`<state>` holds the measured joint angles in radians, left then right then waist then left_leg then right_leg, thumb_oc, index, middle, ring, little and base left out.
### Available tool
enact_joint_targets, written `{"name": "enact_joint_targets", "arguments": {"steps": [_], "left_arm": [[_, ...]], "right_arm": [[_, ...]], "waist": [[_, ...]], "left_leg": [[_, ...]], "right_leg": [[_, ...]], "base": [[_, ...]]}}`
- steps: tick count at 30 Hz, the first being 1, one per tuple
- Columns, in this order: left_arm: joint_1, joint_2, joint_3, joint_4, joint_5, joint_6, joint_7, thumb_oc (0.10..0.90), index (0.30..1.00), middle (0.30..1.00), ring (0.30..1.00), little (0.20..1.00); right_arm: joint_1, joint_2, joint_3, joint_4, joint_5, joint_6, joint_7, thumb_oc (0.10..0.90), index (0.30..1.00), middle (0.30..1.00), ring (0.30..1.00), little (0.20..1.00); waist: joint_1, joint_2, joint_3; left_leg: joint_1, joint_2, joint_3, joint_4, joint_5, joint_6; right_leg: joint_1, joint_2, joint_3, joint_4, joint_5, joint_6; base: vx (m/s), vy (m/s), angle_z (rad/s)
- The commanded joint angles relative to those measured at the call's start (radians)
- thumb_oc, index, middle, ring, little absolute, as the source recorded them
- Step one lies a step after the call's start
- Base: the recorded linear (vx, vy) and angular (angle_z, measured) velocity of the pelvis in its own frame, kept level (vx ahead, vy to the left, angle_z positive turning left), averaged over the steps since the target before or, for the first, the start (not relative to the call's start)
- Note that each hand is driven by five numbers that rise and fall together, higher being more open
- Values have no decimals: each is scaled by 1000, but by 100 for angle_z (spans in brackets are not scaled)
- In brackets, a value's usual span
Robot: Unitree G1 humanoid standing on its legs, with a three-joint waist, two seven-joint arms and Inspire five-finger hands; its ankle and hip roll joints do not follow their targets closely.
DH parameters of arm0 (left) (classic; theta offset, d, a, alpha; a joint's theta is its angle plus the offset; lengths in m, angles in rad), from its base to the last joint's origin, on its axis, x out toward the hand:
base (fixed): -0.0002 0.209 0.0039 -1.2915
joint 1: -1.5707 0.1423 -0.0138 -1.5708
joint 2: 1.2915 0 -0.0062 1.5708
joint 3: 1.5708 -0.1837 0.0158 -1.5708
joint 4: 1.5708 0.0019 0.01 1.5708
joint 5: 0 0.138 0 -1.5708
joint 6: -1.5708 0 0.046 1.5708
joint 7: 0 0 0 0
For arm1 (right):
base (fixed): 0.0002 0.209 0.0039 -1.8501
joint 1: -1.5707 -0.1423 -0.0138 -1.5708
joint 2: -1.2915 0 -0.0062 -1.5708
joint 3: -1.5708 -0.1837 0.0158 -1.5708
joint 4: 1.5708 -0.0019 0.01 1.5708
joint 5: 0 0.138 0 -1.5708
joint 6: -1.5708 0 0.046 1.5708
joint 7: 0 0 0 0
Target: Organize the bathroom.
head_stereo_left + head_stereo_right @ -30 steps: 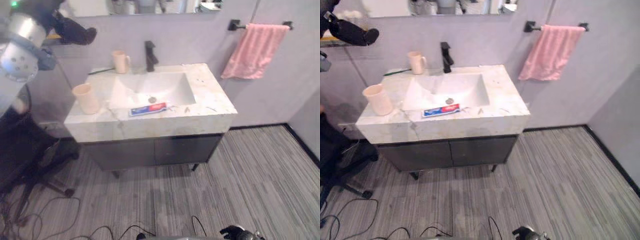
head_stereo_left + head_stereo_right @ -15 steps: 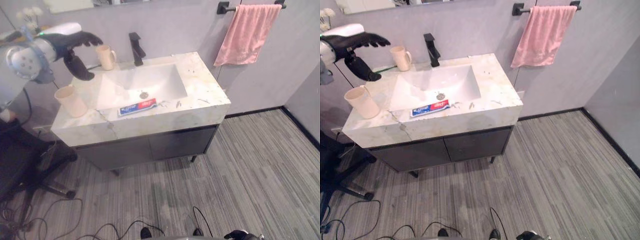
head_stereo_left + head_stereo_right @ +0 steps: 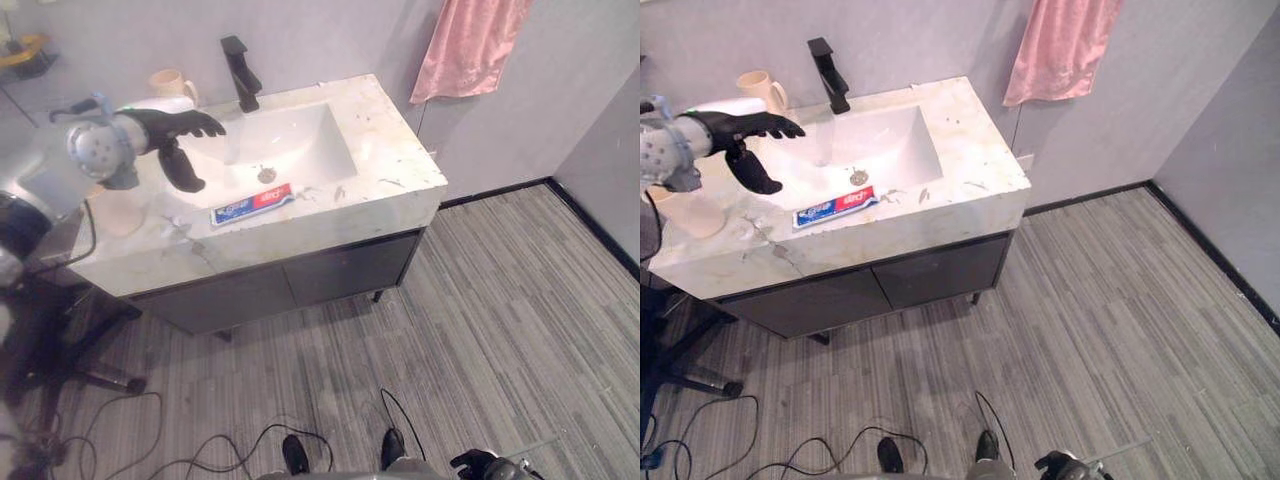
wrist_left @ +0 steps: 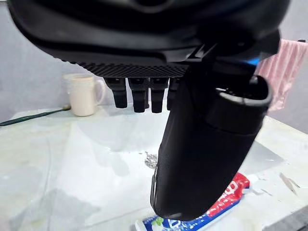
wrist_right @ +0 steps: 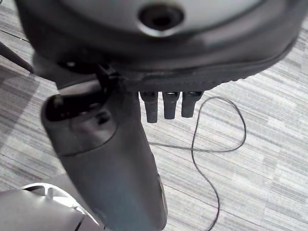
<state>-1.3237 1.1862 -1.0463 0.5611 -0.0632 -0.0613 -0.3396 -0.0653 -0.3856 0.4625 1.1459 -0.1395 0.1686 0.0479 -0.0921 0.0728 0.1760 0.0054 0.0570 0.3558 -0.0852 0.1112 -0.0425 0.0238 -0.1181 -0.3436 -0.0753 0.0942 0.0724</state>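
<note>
A red, white and blue toothpaste tube (image 3: 252, 203) lies on the marble counter (image 3: 395, 170) in front of the white basin (image 3: 285, 140). My left hand (image 3: 172, 135) hovers open over the counter's left part, just behind and left of the tube, fingers straight and thumb (image 4: 207, 144) hanging down, holding nothing. A cream cup (image 3: 685, 212) stands at the counter's left end, partly behind my arm. A cream mug (image 4: 83, 94) stands at the back by the black faucet (image 3: 238, 72), with a green toothbrush (image 4: 29, 118) lying beside it. My right hand (image 5: 166, 103) hangs open low over the floor.
A pink towel (image 3: 470, 45) hangs on the wall right of the sink. Dark cabinet doors (image 3: 300, 285) sit under the counter. A black chair base (image 3: 90, 370) stands on the striped floor at the left. A small shelf (image 3: 25, 50) is at the far upper left.
The camera has tipped down and shifted. My left hand has come down from near the wall shelf to over the counter beside the basin, closer to the toothpaste tube.
</note>
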Motion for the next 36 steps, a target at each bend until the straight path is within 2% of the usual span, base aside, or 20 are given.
{"name": "enact_joint_targets", "arguments": {"steps": [1, 7, 20, 25, 36], "left_arm": [[-82, 27, 99, 127, 40, 13, 24, 800, 900, 900, 900, 900], [-23, -21, 133, 212, 73, -9, 0, 800, 900, 900, 900, 900], [112, -119, 230, 321, 119, -26, 38, 800, 900, 900, 900, 900], [155, -150, 261, 334, 151, -34, 68, 800, 900, 900, 900, 900], [162, -185, 261, 306, 164, -29, 112, 800, 900, 900, 900, 900]], "right_arm": [[-26, -53, 39, 51, 16, 13, -24, 800, 900, 900, 900, 900], [-42, -50, 47, 56, 18, 21, -26, 800, 900, 900, 900, 900], [-57, -29, 60, 73, 16, 57, -33, 800, 900, 900, 900, 900], [-56, -23, 61, 74, 11, 63, -35, 800, 900, 900, 900, 900], [-55, -16, 69, 75, 8, 65, -30, 800, 900, 900, 900, 900]], "waist": [[-4, 18, -24], [-5, 14, -28], [-2, 0, -37], [-3, -6, -45], [-7, -11, -48]], "left_leg": [[13, -31, -33, -2, -54, 10], [16, -28, -23, -2, -52, 8], [27, -23, -8, -2, -58, 8], [30, -21, -5, -2, -60, 8], [32, -20, 2, -2, -66, 12]], "right_leg": [[-23, 36, 92, 14, -35, 43], [-21, 33, 86, 16, -39, 39], [-9, 31, 69, 12, -45, 34], [-7, 32, 67, 14, -50, 32], [-7, 32, 65, 16, -54, 29]], "base": [[0, 0, 0], [10, 0, -1], [0, 0, 0], [0, 0, 0], [0, 0, 0]]}}
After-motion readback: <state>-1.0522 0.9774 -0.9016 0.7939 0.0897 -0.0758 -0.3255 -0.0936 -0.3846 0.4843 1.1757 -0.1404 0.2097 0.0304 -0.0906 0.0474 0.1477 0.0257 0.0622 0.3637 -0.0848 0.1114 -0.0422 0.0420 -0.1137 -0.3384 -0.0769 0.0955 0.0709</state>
